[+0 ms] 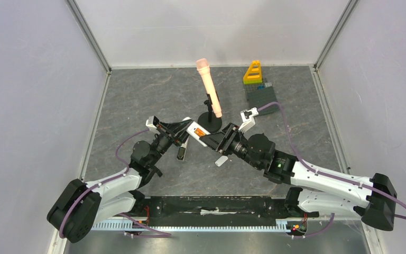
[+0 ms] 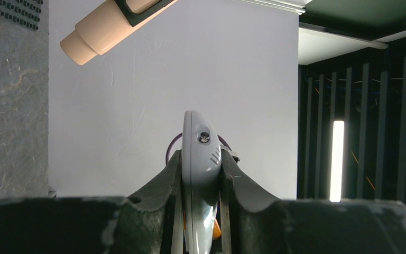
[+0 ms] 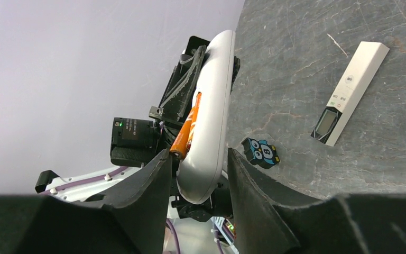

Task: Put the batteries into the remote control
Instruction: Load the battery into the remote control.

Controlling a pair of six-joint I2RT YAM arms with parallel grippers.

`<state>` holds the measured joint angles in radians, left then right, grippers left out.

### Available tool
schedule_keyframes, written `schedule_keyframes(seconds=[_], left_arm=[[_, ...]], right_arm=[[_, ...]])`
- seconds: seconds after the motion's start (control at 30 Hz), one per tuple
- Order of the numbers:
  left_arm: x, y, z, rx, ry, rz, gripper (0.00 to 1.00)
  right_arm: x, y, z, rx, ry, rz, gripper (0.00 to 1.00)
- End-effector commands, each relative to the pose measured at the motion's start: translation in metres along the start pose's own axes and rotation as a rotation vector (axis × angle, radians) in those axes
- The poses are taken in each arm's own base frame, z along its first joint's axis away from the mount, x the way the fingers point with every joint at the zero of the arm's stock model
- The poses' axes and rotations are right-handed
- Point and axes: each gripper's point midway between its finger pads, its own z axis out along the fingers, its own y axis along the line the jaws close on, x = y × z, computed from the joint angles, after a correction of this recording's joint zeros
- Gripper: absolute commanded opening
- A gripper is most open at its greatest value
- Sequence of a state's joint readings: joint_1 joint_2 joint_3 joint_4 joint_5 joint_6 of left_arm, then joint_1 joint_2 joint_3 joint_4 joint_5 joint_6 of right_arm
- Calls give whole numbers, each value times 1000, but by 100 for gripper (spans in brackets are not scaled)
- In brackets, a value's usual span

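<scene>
The orange battery (image 3: 187,127) lies lengthwise in the open back of the white remote (image 3: 211,106), which is held up off the table (image 3: 322,42). I judge the battery light, stiff and smooth. It would likely slip or roll out of a careless pinch, so I would hold it across its middle or push on its near end to seat it. It is a thin orange cylinder, much shorter than the remote. I cannot find the other batteries.

The remote is a rounded, glossy shell that looks hard and light. My left pincer (image 2: 201,157) is pressed onto it edge-on. My right pincer (image 3: 198,154) has a finger on either side of the remote's near end, close in, but I cannot tell whether they touch it. On the table beyond lie a small owl figure (image 3: 260,152) and a slim second remote (image 3: 349,95).
</scene>
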<state>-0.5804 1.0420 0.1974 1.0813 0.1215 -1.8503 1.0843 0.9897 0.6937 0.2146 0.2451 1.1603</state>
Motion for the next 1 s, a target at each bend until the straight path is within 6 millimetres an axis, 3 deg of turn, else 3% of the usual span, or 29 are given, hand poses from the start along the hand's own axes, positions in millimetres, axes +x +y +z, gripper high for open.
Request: schedule_keyframes(seconds=[0.0,0.3,0.47,0.57,0.83,0.97], left_arm=[[15,-37,0,130,54,9,2],[15,-37,-1,135,54,39,2],[11,-32,-2,126,35,54,2],[9,-28,-3,118,23,59,2],[7,-20,-5,94,16,72,2],[7,-16,-5,78,18,82,2]], right_arm=[[-1,2,6,5,-10,9,43],[5,-2,8,18,12,25,40],[5,1,6,5,20,34,73],[2,7,3,-12,14,29,82],[-7,10,0,-22,-10,47,82],[-9,7,4,-13,-8,59,75]])
